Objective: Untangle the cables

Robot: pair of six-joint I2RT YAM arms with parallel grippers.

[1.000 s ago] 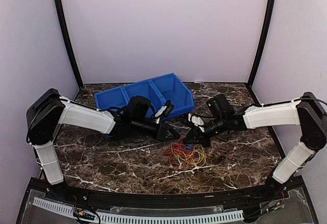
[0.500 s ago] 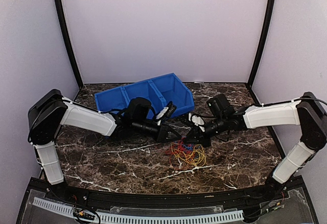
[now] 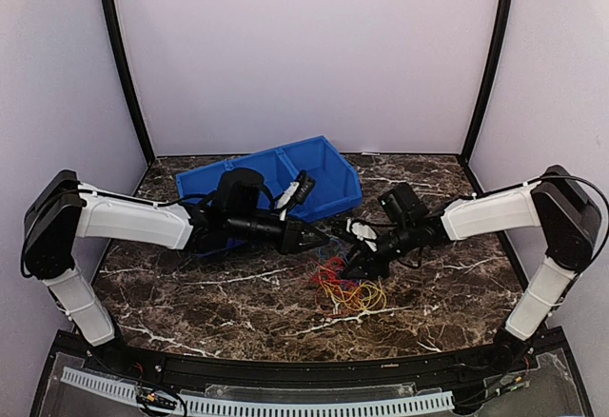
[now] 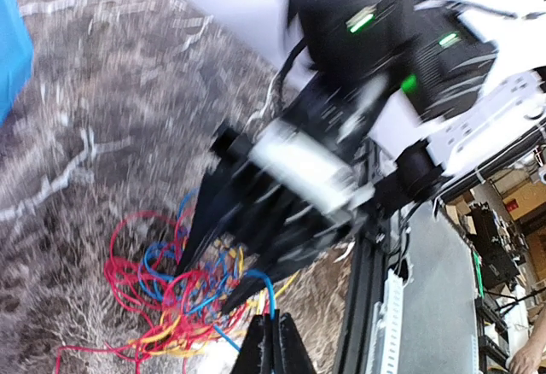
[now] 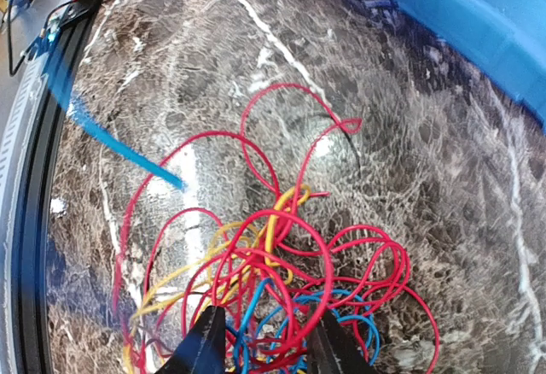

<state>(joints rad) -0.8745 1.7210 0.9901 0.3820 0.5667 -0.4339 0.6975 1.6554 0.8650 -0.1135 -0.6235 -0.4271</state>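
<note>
The cables point(image 3: 348, 289) lie as a tangled heap of red, yellow and blue wires on the marble table, near its middle. My left gripper point(image 3: 312, 239) is up and left of the heap. In the left wrist view my left gripper point(image 4: 271, 347) is shut on a blue wire point(image 4: 270, 293) that runs down into the heap point(image 4: 162, 297). My right gripper point(image 3: 355, 268) rests on the heap's upper edge. In the right wrist view my right gripper point(image 5: 266, 353) is open, with red and blue loops point(image 5: 290, 306) between its fingers. The held blue wire point(image 5: 115, 142) stretches away to the upper left.
A blue bin point(image 3: 271, 181) with three compartments stands at the back of the table, just behind the left arm; its wall shows in the right wrist view point(image 5: 461, 7). A black frame rail point(image 3: 285, 369) edges the table's near side.
My left gripper has moved up, pulling the blue wire out of the heap. My right gripper has moved down onto the heap.
</note>
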